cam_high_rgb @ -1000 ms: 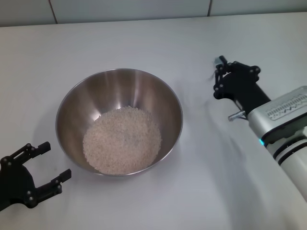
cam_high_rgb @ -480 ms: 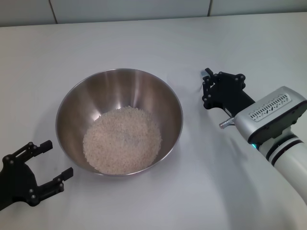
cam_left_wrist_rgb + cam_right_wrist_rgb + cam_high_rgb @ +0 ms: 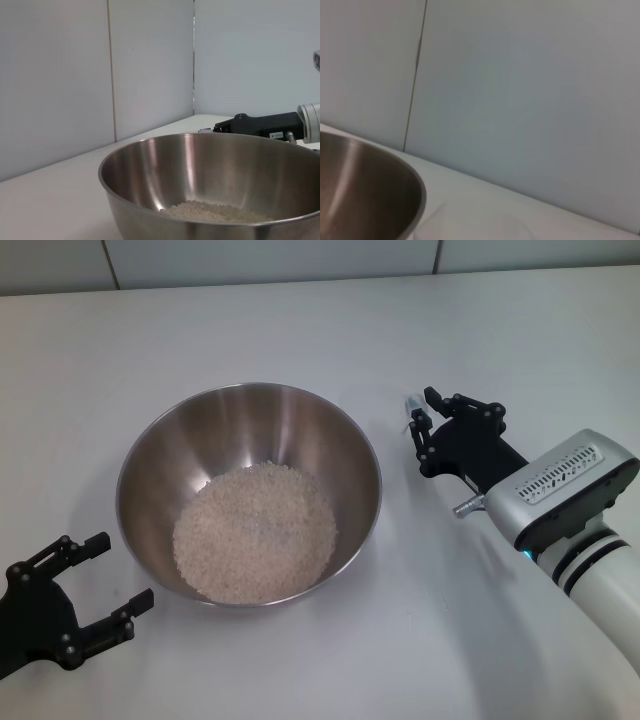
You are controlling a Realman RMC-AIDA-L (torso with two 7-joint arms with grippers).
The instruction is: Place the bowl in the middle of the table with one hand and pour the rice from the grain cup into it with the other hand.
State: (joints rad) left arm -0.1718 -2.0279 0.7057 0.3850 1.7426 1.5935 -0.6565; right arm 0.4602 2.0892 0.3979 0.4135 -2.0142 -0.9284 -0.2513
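**A bare test bench in a lab-like room**

The setting looks like a robot test station rather than a home kitchen. A plain white, smooth tabletop [image 3: 300, 320] fills nearly the whole head view. Along the top edge of that frame, and across both wrist views, stand flat pale grey wall panels [image 3: 150, 65] divided by thin dark vertical seams, with no decoration.

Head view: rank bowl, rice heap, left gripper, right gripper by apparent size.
1. bowl
2. rice
3. left gripper and right gripper: they look alike, and the left one is cut off by the frame edge, so no ranking between them.
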